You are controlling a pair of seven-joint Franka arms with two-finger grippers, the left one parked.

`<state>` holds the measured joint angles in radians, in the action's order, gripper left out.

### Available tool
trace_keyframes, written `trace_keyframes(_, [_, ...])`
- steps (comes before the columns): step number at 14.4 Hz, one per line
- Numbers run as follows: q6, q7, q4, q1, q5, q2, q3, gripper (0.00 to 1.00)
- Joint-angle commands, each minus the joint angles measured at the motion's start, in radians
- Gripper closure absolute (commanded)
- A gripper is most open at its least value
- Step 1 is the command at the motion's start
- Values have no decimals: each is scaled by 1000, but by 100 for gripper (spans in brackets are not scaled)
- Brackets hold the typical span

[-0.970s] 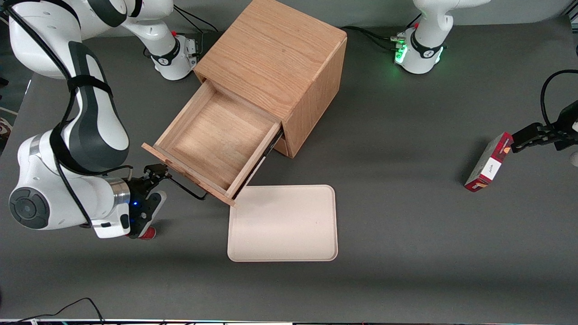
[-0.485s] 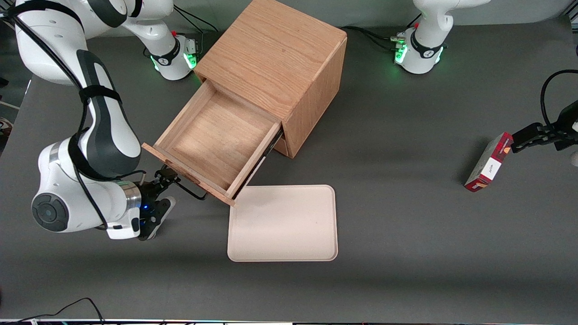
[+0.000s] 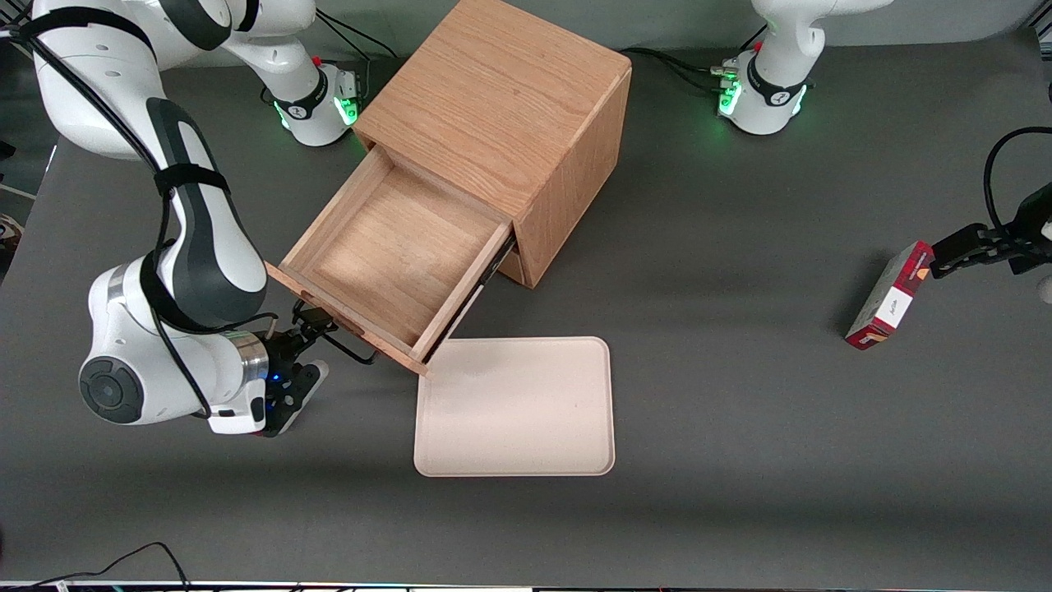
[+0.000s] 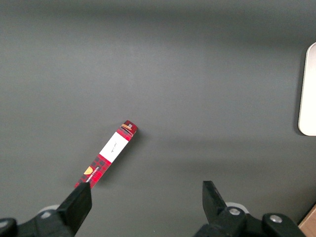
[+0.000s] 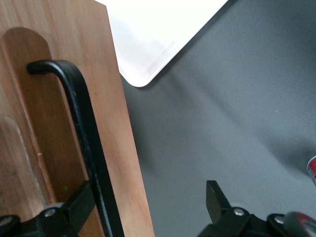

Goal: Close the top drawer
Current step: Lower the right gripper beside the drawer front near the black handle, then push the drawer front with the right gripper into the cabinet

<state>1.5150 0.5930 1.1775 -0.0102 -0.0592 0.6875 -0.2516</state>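
The top drawer [image 3: 390, 247] stands pulled far out of the wooden cabinet [image 3: 509, 107], and its shallow oak box is empty. Its black wire handle [image 3: 349, 349] sticks out of the drawer front toward the front camera. My right gripper [image 3: 311, 345] is open, well above the table, just in front of the drawer front at the handle's end. In the right wrist view the handle [image 5: 84, 128] runs along the oak drawer front [image 5: 44, 123]. There the gripper [image 5: 148, 202] straddles the bar, with one finger [image 5: 81, 202] close against it and the other finger [image 5: 215, 197] over bare table.
A beige tray [image 3: 516, 407] lies flat on the grey table, nearer the front camera than the drawer, its corner almost under the drawer's corner; the tray [image 5: 148, 34] also shows in the right wrist view. A red box [image 3: 889, 296] lies toward the parked arm's end of the table.
The right arm has come down a little by the drawer front, keeping the open gripper near the handle. The drawer itself has not moved.
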Motion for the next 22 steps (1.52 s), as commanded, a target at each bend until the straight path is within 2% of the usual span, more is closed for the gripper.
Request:
trace_keyframes(1, [19, -45, 45, 1, -28, -28, 5, 0])
trace_keyframes(6, [19, -93, 94, 3, -50, -66, 3, 0])
trace_keyframes(12, [30, -171, 209, -8, -125, -158, -8, 0])
trace_keyframes(15, [63, -173, 307, -5, -155, -219, -9, 0])
trace_keyframes(18, [146, -174, 462, -8, -217, -301, -9, 0])
trace_keyframes(22, [180, -196, 544, -10, -238, -347, -21, 0])
